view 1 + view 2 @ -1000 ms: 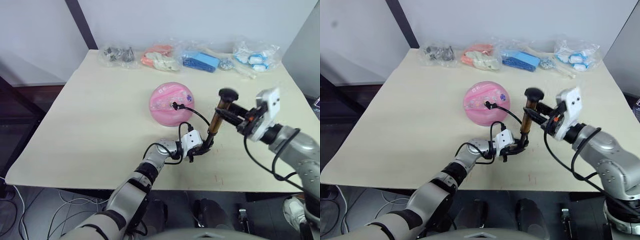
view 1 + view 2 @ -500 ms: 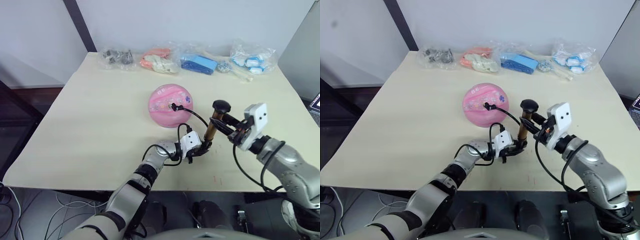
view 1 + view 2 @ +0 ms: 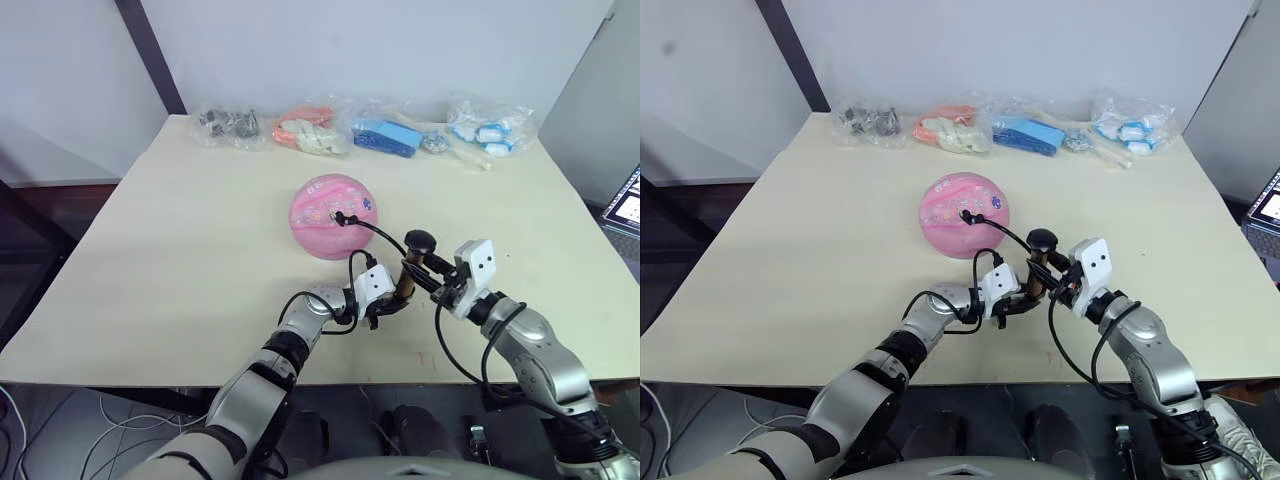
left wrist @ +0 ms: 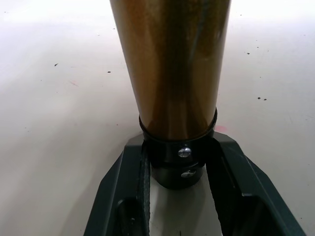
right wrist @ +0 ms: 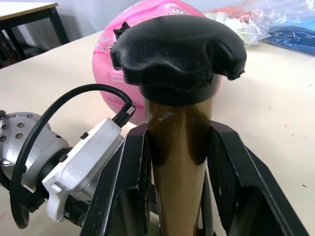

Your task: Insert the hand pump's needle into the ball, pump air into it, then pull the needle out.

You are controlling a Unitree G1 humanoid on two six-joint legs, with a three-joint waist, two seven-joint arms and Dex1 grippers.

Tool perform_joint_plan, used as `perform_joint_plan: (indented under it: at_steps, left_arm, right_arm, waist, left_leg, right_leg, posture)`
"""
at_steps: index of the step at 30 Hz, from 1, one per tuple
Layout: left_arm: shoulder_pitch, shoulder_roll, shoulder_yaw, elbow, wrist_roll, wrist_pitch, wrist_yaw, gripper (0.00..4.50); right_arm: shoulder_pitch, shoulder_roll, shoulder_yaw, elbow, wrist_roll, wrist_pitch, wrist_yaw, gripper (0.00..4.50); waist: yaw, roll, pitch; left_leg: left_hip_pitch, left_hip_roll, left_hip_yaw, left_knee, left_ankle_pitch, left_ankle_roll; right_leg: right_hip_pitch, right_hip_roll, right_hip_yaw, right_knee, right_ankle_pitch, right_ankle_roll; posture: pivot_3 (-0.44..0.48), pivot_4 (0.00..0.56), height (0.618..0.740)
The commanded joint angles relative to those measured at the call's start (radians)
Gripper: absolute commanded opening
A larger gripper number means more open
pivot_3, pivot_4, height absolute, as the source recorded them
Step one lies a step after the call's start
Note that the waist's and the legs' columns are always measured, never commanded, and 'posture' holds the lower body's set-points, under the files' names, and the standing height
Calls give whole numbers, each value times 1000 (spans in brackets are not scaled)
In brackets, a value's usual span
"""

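Note:
The pink ball (image 3: pixel 328 203) rests mid-table. The needle's black fitting (image 3: pixel 340 215) sits against the ball's near side; the pin itself is hidden. A thin black hose (image 3: pixel 385 232) loops from there to the foot of the hand pump (image 3: pixel 407 275), which stands upright just in front of the ball. My left gripper (image 3: pixel 388 300) is shut on the pump's black bottom cap (image 4: pixel 178 164). My right gripper (image 3: pixel 432 281) is shut on the gold tube (image 5: pixel 178 147) just under the black knob (image 5: pixel 178 51), which sits low against the tube.
Clear bags line the table's far edge: grey metal parts (image 3: pixel 228 123), orange-pink items (image 3: pixel 305 133), blue items (image 3: pixel 385 137), white-blue items (image 3: pixel 488 128). The beige table (image 3: pixel 180 250) has open room to the left. A screen (image 3: pixel 625 205) shows at the right edge.
The right gripper has come down with the knob, so the pump stands much shorter. The left gripper still holds the base. The head camera has shifted.

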Motion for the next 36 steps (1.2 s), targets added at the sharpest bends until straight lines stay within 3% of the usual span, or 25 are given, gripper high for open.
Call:
perform_joint_plan:
  at_steps: [1,6,13,20,23,26,30,36]
  left_arm:
    - [54,24,-32,78,55,53,-14,1119]
    - [47,11,-32,90,58,52,-10,1118]
    - [47,10,-35,93,54,48,-10,1118]
    - [47,15,-33,94,51,45,-11,1118]
    - [47,14,-33,94,51,44,-11,1118]
    - [48,13,-33,91,49,45,-11,1118]
    - [48,13,-33,88,47,46,-9,1118]
    - [55,28,-29,71,45,52,-9,1118]
  right_arm:
    - [-26,-46,-74,-76,64,150,-28,1059]
    - [-184,-150,-257,-291,283,380,-82,1059]
    - [-379,-233,-432,-343,527,539,-185,1059]
    - [-492,-292,-474,-355,724,600,-297,1058]
    - [-422,-270,-426,-366,703,581,-309,1058]
    - [-255,-220,-331,-354,573,514,-270,1058]
    - [-134,-186,-227,-315,422,393,-198,1058]
    - [58,-122,14,-82,141,167,-60,1058]
  waist:
    - [3,8,6]
    - [14,14,21]
    - [22,13,26]
    - [23,14,30]
    - [23,14,30]
    - [24,11,28]
    - [19,10,24]
    - [16,3,10]
  left_leg:
    - [0,-1,0,0,0,0]
    - [-7,-8,1,2,0,0]
    - [-19,-10,0,4,0,0]
    - [-23,-11,2,5,0,0]
    - [-24,-11,2,5,0,0]
    - [-24,-11,2,5,0,0]
    - [-21,-11,4,5,0,0]
    - [-18,-9,2,5,0,0]
  right_leg:
    - [0,0,0,0,0,0]
    - [-4,-4,1,0,2,4]
    - [-15,-3,0,0,4,9]
    - [-19,-5,4,0,6,11]
    - [-20,-5,4,0,6,11]
    - [-19,-4,3,0,6,11]
    - [-17,-3,5,0,5,11]
    - [-15,0,3,0,5,10]
  posture:
    - [0,150,740]
    - [0,150,740]
    - [0,150,740]
    - [0,150,740]
    - [0,150,740]
    - [0,150,740]
    - [0,150,740]
    - [0,150,740]
